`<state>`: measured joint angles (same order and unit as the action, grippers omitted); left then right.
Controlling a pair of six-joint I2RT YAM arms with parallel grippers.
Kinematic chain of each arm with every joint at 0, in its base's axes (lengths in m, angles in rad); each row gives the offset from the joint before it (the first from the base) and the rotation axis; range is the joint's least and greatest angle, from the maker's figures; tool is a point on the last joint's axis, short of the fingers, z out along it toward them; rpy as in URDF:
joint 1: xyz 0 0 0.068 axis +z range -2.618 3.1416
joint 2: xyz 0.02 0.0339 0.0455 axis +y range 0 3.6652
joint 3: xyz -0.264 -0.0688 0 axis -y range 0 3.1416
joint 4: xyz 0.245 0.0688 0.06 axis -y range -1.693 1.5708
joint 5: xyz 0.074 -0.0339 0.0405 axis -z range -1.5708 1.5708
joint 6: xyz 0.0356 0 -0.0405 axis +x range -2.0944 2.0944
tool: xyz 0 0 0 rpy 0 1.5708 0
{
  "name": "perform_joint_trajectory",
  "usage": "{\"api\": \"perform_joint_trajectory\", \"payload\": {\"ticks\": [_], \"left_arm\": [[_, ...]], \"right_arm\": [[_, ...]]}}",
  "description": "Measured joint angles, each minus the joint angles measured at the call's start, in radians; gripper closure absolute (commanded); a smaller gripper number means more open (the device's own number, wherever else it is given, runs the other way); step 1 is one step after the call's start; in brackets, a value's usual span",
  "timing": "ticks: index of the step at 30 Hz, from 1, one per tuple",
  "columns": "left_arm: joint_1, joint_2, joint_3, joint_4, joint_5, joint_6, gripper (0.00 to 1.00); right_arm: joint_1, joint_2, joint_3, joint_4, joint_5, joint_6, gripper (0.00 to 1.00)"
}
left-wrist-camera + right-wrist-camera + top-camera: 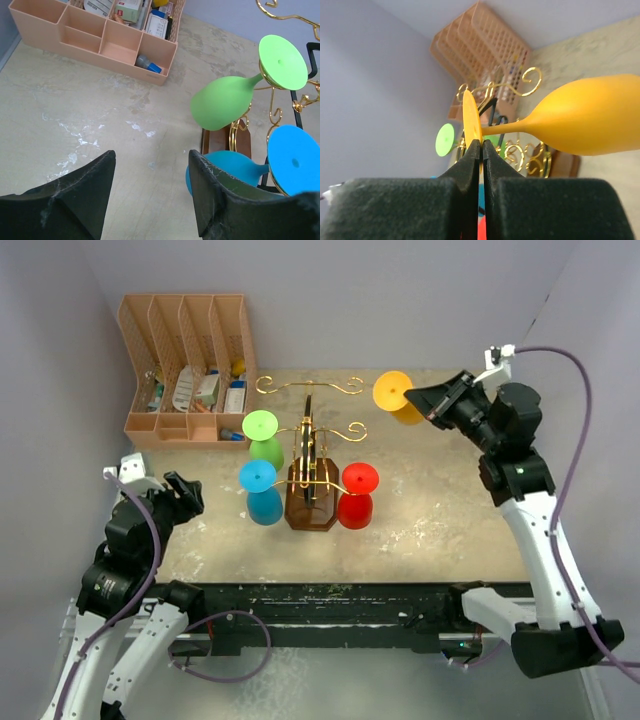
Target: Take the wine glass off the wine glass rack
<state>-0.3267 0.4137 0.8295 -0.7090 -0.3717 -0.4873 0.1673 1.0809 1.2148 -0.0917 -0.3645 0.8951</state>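
Pinching the orange plastic wine glass (590,122) by its foot, my right hand (481,145) holds it sideways, close to the top curls of the gold-wire wine glass rack (312,512); my left hand (150,156) hangs released.

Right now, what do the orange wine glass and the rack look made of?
Orange wine glass: opaque, matte and evenly coloured with soft highlights, so probably plastic or silicone rather than real glass. Wine glass rack: the thin gold arms glint like polished metal wire; its dark brown base may be varnished wood.
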Motion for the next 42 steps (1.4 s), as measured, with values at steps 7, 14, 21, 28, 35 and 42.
{"api": "perform_joint_trajectory", "payload": {"ticks": [7,14,21,28,35,42], "left_arm": [[0.0,0.044,0.126,0.002,0.098,0.0,0.32],[0.0,0.196,0.464,0.023,0.37,-0.038,0.23],[0.0,0.317,0.576,0.036,0.699,-0.179,0.22],[0.0,0.41,0.607,0.054,0.959,-0.351,0.22],[0.0,0.473,0.595,0.185,1.121,-0.581,0.23],[0.0,0.484,0.486,0.316,1.177,-0.816,0.23]], "right_arm": [[0.002,-0.146,0.111,-0.173,0.071,-0.323,1.0],[0.058,-0.29,0.183,-0.247,-0.042,-0.586,1.0],[0.157,-0.304,0.287,-0.296,-0.238,-0.743,1.0],[0.296,-0.26,0.296,-0.355,-0.22,-0.866,1.0],[0.496,-0.135,0.311,-0.363,-0.064,-0.97,1.0],[0.553,-0.106,0.277,-0.266,0.116,-1.032,1.0]]}}
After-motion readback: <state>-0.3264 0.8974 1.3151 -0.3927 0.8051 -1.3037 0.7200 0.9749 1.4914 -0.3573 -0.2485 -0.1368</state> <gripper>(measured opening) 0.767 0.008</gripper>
